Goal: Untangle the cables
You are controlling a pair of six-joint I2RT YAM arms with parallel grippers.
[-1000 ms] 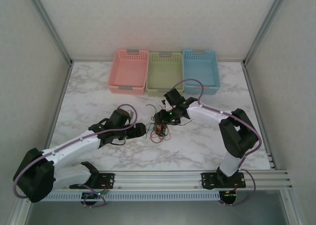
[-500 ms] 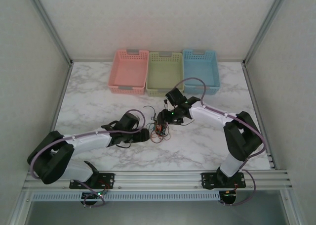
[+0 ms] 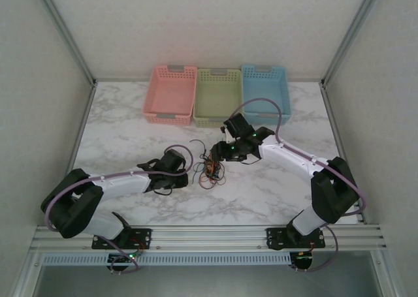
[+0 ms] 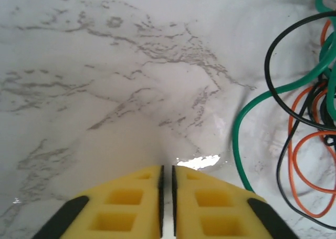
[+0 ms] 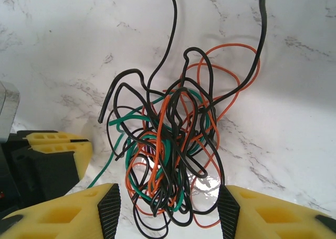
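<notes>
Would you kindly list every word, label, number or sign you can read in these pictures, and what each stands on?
None: no readable text shows on the pink basket, the green basket, the blue basket, the cables or the marble table.

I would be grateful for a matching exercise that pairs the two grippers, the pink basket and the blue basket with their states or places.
Things:
1. left gripper
2. right gripper
3. pink plastic mesh basket
4. blue plastic mesh basket

States or places:
a. rightmost in the row at the table's far edge
b. jaws shut, beside the thin coloured cables
c. leftmost in that row
d. jaws open, astride those cables

Pairs: 1-b, 2-d, 3-c, 4-a
</notes>
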